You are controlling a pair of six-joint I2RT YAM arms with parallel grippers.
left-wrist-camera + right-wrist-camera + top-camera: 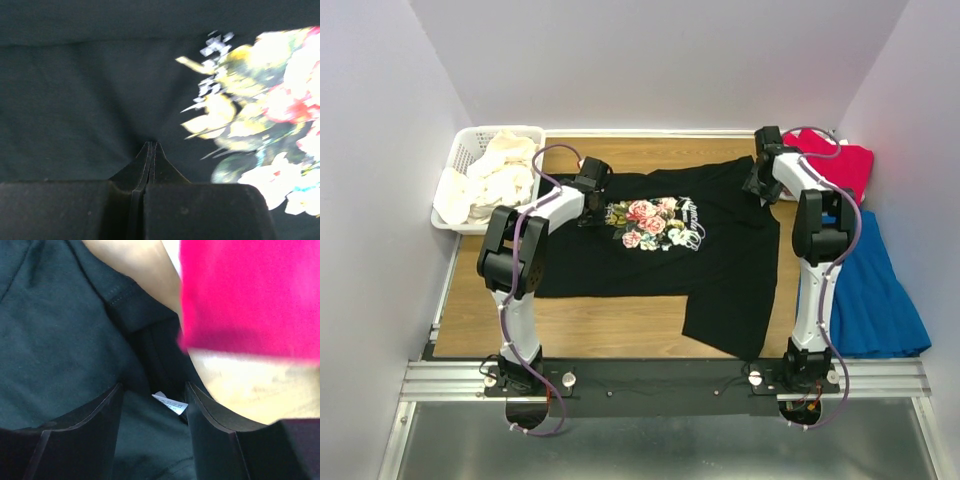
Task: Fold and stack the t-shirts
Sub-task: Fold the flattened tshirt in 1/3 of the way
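The black t-shirt [720,270] lies spread on the wooden table, its pink-rose print [655,222] facing up. My left gripper [592,186] rests on the shirt's far left part beside the print. In the left wrist view it [151,145] is shut, with black cloth [75,90] puckering into its tips. My right gripper [760,182] is at the shirt's far right corner. It [154,387] is open, its jaws either side of black cloth [50,330] with a white label [170,404]. A crimson t-shirt [842,165] lies just right of it and shows in the right wrist view [250,295].
A white lattice basket [460,150] at the far left holds crumpled cream-white t-shirts [495,175]. A blue cloth [870,295] lies at the right edge beside the right arm. Bare wood [600,325] shows in front of the shirt. Walls close in on three sides.
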